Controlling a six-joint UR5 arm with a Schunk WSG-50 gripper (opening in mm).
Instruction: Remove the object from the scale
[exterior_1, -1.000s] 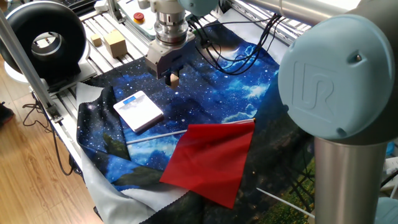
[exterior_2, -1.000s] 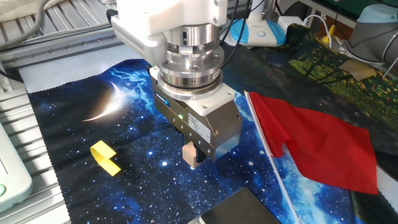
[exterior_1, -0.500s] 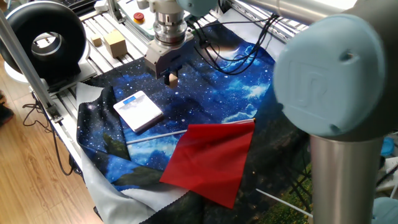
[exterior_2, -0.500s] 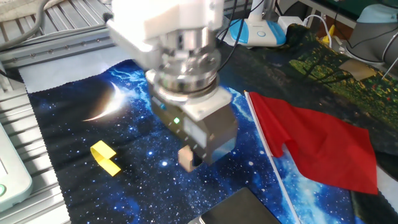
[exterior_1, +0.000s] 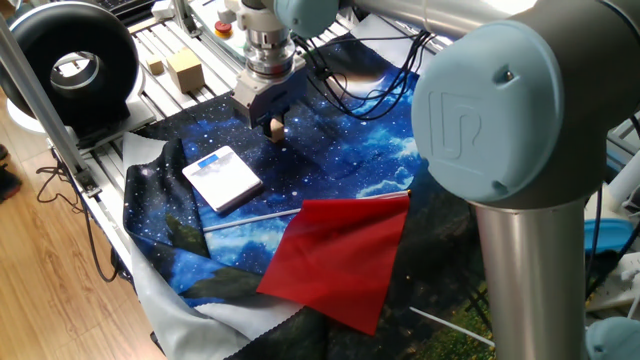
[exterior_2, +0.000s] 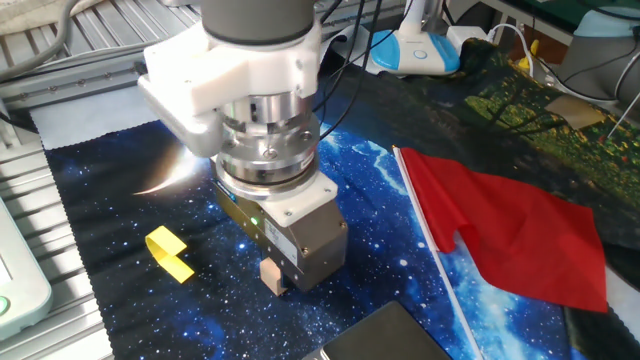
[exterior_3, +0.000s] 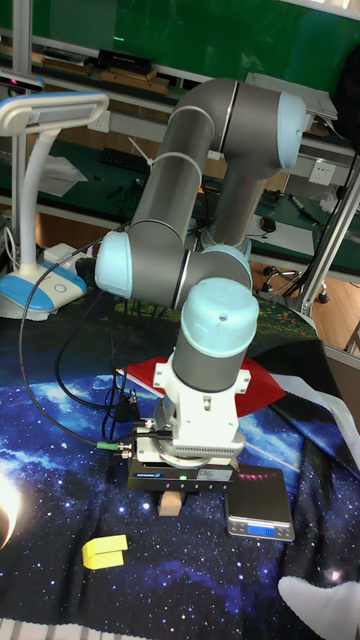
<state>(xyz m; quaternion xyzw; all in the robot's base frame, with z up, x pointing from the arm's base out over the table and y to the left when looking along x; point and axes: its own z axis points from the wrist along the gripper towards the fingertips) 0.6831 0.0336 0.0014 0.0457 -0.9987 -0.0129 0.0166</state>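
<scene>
Gripper body hides most of the fingers, and the scale (exterior_1: 222, 178) shows only partly behind it in the tall view. Arm points straight down, gripper (exterior_2: 273, 279) clamped on the small wooden cube (exterior_2: 271, 276), beside the scale, near the yellow curved piece (exterior_2: 170, 253).

The arm (exterior_3: 190, 170) is made of thick grey tubes joined by pale blue round caps, one cap embossed with a logo. A white collar and a ribbed silver ring sit above the boxy grey tool (exterior_2: 276, 281), which shows a small green light. A black cable (exterior_3: 75, 330) trails alongside.
</scene>
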